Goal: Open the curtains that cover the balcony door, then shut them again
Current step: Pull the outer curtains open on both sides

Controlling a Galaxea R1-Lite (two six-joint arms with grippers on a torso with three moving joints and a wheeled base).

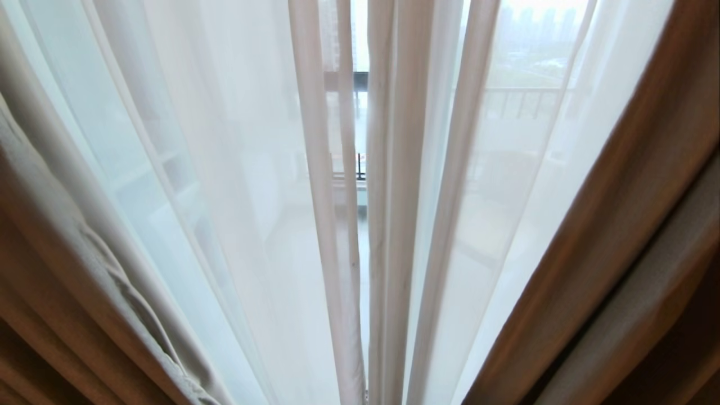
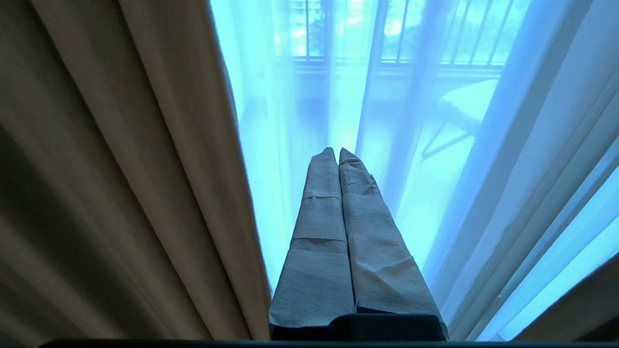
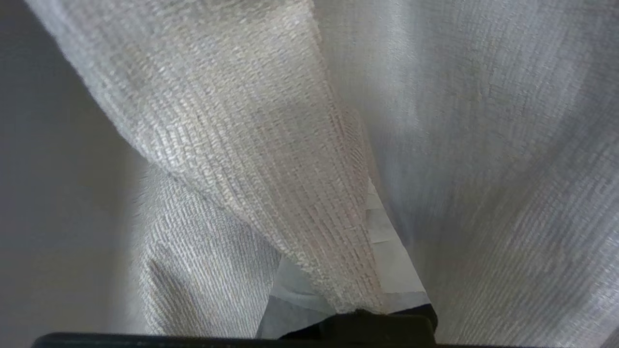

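While the heavy curtains hang parted at both edges over the sheer, the right claw looks pinched on a woven fold. Keep that pull level and slow. Left claw, shut and empty, faces the sheer.

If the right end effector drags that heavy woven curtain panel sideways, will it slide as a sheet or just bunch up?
Probably bunch: the woven curtain panel already drapes in soft folds over the shut right end effector, so it looks floppy. Its coarse weave should give some friction and resist slipping. It looks thicker and likely heavier than the sheer layer, so it may lag and swing.
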